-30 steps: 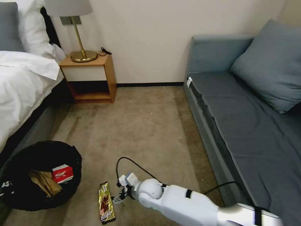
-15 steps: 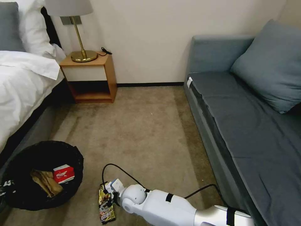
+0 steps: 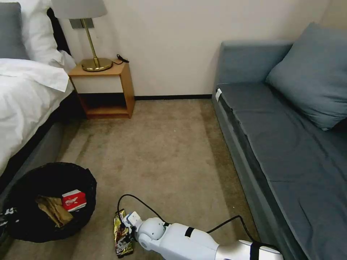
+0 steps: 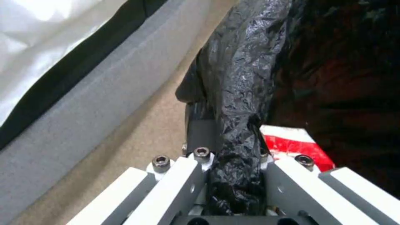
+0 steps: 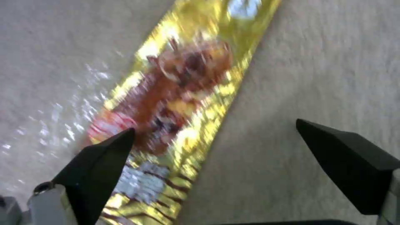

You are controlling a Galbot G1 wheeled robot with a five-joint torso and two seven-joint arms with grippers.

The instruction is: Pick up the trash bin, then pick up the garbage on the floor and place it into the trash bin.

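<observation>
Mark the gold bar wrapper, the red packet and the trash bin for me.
gold bar wrapper (image 5: 183,93), right wrist view, its printed middle.
red packet (image 3: 73,200), head view, its flat face.
trash bin (image 3: 85,178), head view, bag-lined rim.

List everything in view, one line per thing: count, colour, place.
Trash bin: one, black bag liner, on the carpet beside the bed.
Red snack packet: one, red and white, inside the bin.
Tan wrapper: one, brown, inside the bin.
Bar wrapper: one, gold-brown, on the carpet right of the bin.
Bed: one, white linen, left side.
Nightstand: one, wooden, against the wall.
Lamp: one, brass base, on the nightstand.
Sofa: one, blue-grey, right side.
Cushion: one, blue-grey, on the sofa.
Left gripper: shut on the bin's bagged rim.
Right gripper: open, over the bar wrapper.
</observation>
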